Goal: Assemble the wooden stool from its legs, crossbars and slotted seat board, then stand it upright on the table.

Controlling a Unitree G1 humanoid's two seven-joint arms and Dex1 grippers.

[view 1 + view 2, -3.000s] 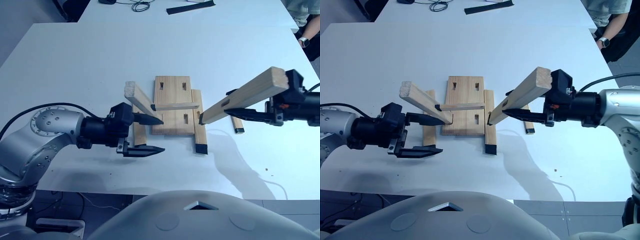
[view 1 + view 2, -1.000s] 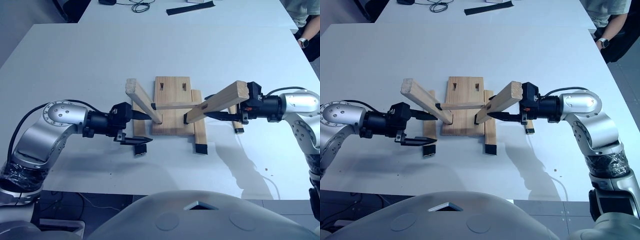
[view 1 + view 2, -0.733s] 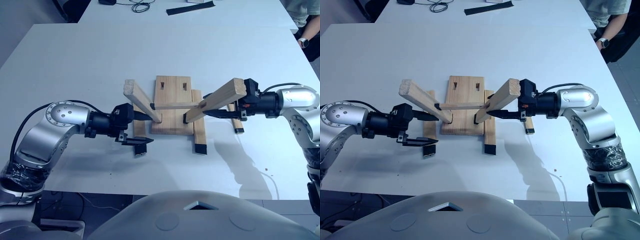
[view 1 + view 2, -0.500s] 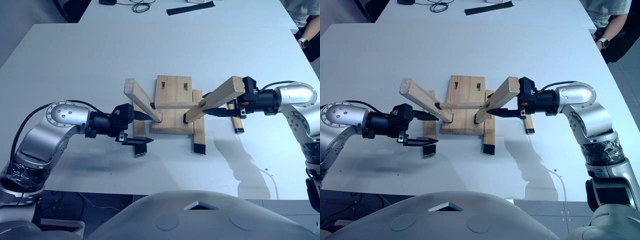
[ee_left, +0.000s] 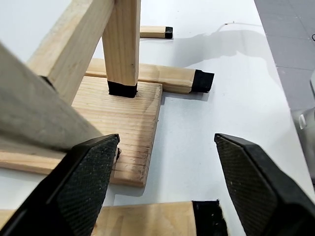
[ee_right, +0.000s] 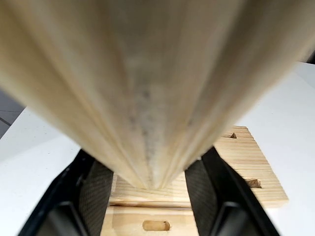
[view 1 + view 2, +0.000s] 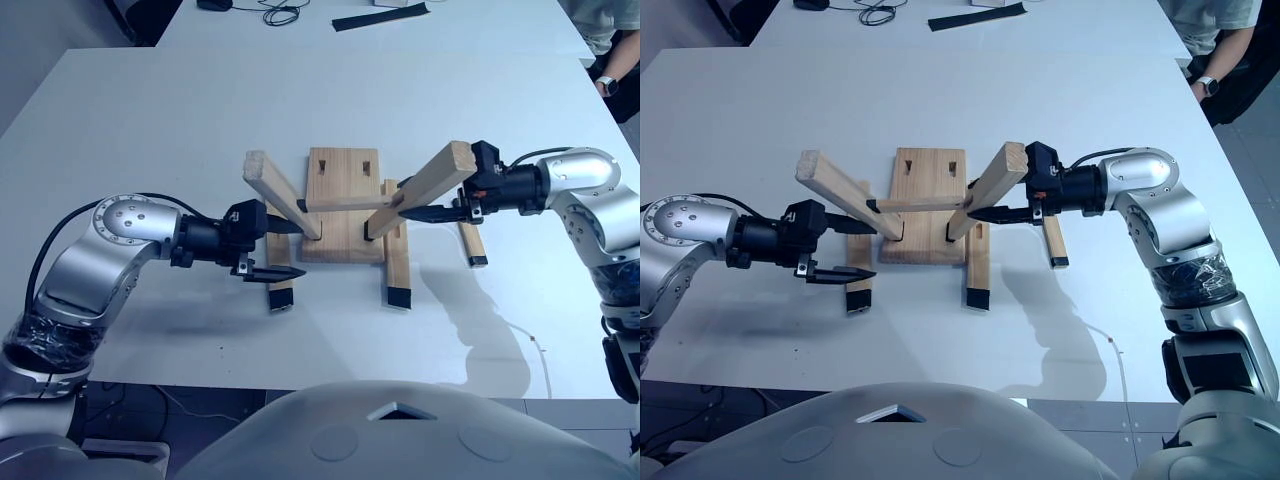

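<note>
The slotted seat board [image 7: 335, 205] lies flat mid-table. A left leg [image 7: 275, 190] leans on it, joined to a thin crossbar [image 7: 345, 203]. My left gripper [image 7: 285, 250] is open, its upper finger against that leg; in the left wrist view its fingers [image 5: 88, 182] stand wide apart over the board's edge. My right gripper [image 7: 415, 200] is shut on a second leg [image 7: 430, 185], tilted with its black foot on the board and its side meeting the crossbar's free end. That leg [image 6: 147, 88] sits between the right fingers [image 6: 96, 191].
Two loose legs lie flat, one [image 7: 398, 255] right of the board, one [image 7: 280, 285] under my left gripper. A short crossbar [image 7: 472, 240] lies further right. A black strip [image 7: 380, 15] and cables [image 7: 270, 10] sit at the table's far end.
My right gripper has carried its leg leftward until it meets the crossbar's free end. The left gripper has shifted slightly farther from me, staying open at the left leg.
</note>
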